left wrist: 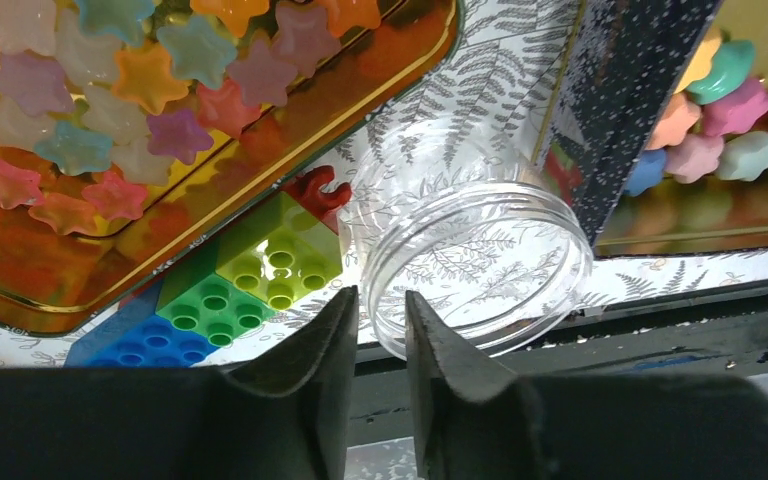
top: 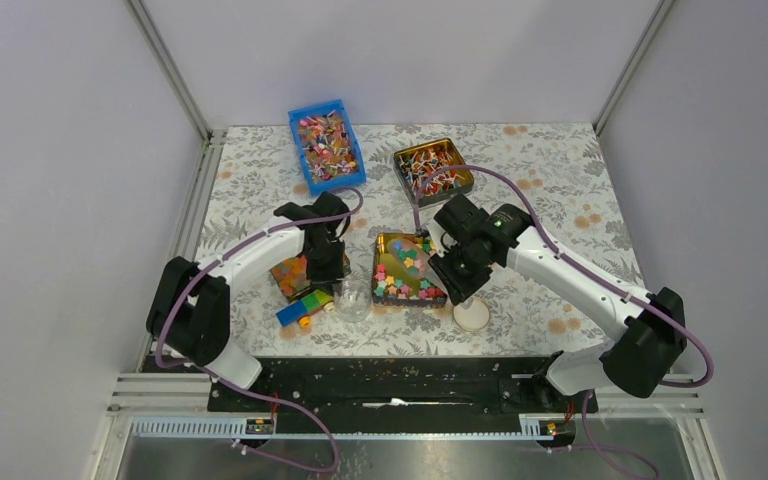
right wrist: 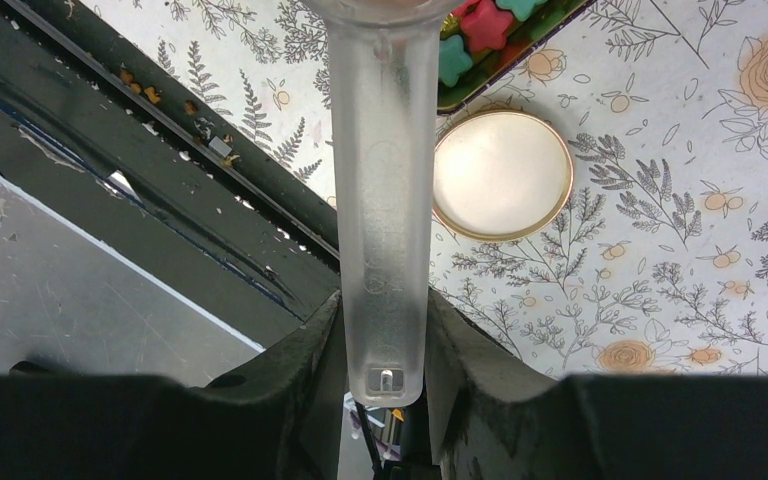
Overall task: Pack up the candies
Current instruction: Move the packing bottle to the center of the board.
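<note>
Left gripper (left wrist: 380,300) jaws stood narrowly apart at the rim of the clear jar (left wrist: 480,270), lower centre. Right gripper (right wrist: 384,300) clamped a frosted scoop handle (right wrist: 384,150). The candies (top: 405,265) filled the central tin (top: 376,265).

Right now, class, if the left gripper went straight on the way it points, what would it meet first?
Most likely the near rim of the clear jar, which lies just ahead of the left gripper; depth is hard to judge.

Bright even light, soft shadows, tin (left wrist: 290,110) mirrors colour, candies (left wrist: 735,105) out of focus
</note>
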